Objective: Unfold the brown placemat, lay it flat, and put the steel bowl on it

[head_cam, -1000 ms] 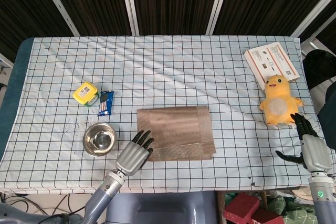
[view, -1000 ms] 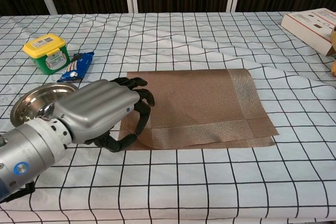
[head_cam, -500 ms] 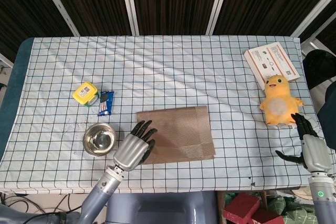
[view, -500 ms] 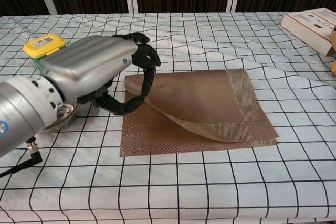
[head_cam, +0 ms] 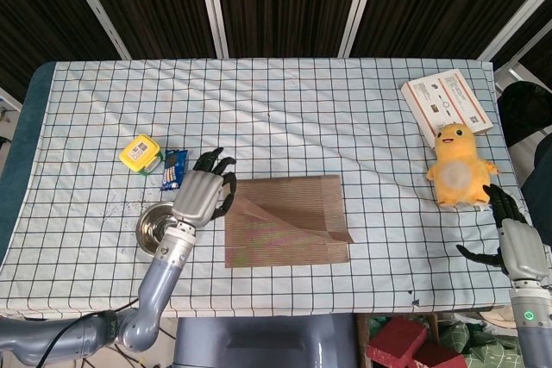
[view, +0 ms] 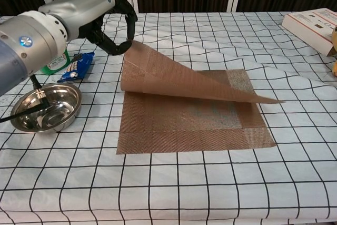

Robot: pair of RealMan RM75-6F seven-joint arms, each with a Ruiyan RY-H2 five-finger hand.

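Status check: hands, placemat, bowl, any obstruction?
Left hand pinching placemat corner, top layer lifted. Right hand open, idle. Steel bowl beside mat, untouched. Nothing blocking.

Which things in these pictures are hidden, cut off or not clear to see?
- Steel bowl: head view, left robot hand and arm cover part.
- Yellow tub: chest view, mostly behind that arm.
- Right robot hand: head view only.
- Yellow plush toy: chest view, cut by right edge.

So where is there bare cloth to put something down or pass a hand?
Free: the far strip behind the placemat, and the stretch between it and the yellow plush. Crowded: left of the mat, where the left hand, steel bowl, yellow tub and blue packet cluster.
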